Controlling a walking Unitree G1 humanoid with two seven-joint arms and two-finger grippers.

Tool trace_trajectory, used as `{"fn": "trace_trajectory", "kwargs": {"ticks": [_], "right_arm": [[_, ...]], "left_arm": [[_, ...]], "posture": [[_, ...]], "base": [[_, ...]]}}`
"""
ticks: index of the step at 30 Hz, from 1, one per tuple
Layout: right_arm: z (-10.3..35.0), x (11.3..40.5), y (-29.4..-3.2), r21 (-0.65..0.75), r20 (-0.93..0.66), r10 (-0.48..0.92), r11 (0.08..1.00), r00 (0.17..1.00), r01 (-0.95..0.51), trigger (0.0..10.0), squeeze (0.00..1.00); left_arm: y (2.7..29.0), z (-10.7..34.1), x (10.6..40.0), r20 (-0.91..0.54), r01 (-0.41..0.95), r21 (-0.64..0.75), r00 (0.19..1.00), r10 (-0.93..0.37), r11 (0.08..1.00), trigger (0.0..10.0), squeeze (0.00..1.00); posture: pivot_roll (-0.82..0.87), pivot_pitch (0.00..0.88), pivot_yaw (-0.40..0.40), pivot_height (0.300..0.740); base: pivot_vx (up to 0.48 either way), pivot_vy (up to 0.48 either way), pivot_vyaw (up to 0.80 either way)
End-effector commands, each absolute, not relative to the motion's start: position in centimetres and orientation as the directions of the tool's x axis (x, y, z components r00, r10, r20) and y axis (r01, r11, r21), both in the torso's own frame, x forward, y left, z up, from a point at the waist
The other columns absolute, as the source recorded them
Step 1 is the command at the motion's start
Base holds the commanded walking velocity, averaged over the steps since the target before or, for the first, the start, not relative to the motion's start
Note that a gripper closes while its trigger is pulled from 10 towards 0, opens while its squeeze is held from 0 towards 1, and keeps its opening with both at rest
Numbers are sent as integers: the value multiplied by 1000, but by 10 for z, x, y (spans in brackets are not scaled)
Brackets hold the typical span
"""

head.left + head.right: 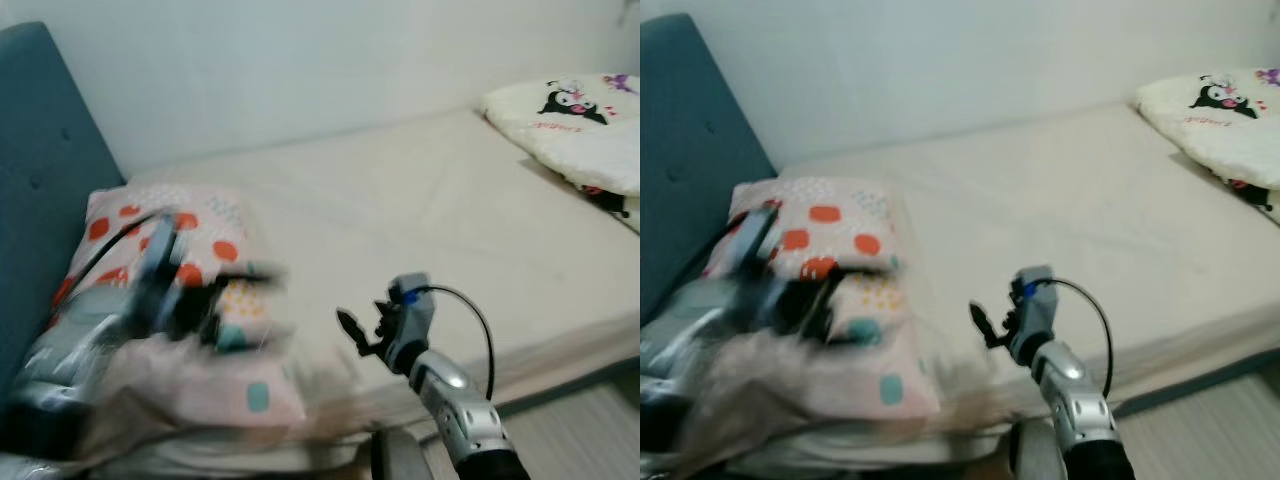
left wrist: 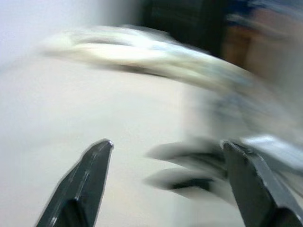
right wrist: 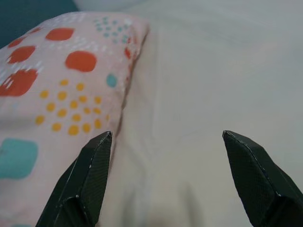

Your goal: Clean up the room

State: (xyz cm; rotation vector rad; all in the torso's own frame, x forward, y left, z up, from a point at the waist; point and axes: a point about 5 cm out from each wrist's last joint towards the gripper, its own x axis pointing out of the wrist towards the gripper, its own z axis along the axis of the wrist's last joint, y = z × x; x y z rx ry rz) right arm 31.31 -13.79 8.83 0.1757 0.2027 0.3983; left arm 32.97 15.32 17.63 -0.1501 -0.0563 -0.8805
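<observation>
- So, your pillow [image 1: 830, 290], the pink one with orange and teal spots, lies at the head of the bed [image 1: 1070, 210], up against the teal headboard [image 1: 690, 150].
- Your right hand [image 1: 985, 325] hovers just beside the pillow's right-hand edge, fingers spread wide with nothing between them. In the right wrist view the pillow sits by one finger [image 3: 90, 175] and bare sheet by the other.
- Your left hand [image 1: 240, 300] is over the pillow but badly smeared by motion. The left wrist view has its fingers [image 2: 90, 175] apart and nothing clearly gripped, though that picture is blurry too.
- Room to move: lots of open sheet to the right of the pillow, running to the folded white cartoon-print blanket [image 1: 580, 125] at the far right. The wall runs along the far side, and the mattress's near edge drops off right by your right arm.
- The pillow's long axis runs from the headboard end toward the near edge of the bed, lying flat.
</observation>
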Motion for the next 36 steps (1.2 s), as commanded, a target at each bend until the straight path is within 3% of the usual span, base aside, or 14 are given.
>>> {"fn": "trace_trajectory", "kwargs": {"ticks": [1,3,6,12,15,19,31,36], "right_arm": [[87,313,-140,242,-159,393,905,906,-350,10000,0],[87,313,-140,242,-159,393,905,906,-350,10000,0],[90,314,-141,242,-152,393,904,907,-352,10000,0],[90,315,-142,241,-150,394,904,907,-353,10000,0],[91,317,-139,248,-145,403,899,904,-361,10000,0],[91,319,-137,259,-137,407,895,903,-364,10000,0],[86,319,-136,268,-147,410,893,900,-362,10000,0],[58,311,-140,256,-250,386,911,888,-324,10000,0]], "left_arm": [[160,140,336,30,543,-266,830,-557,796,10000,0],[160,140,336,30,543,-266,830,-557,796,10000,0],[144,117,328,5,430,-416,882,-471,801,10000,0],[132,104,320,-28,410,-452,881,-472,792,10000,0],[149,98,331,-92,268,-396,940,-329,878,10000,0],[161,94,335,-131,192,-331,960,-246,924,10000,0],[163,75,322,-155,211,-304,951,-267,929,10000,0],[180,32,302,-296,148,-248,929,-220,957,10000,0]], "posture": [[-171,45,43,616],[-171,45,43,616],[-174,44,38,631],[-168,40,33,646],[-158,28,35,666],[-154,20,38,681],[-148,13,39,720],[-146,7,35,740]], "base": [[0,0,0],[0,0,0],[0,0,0],[0,0,0],[0,0,0],[0,0,0],[-113,0,0],[0,0,0]]}}
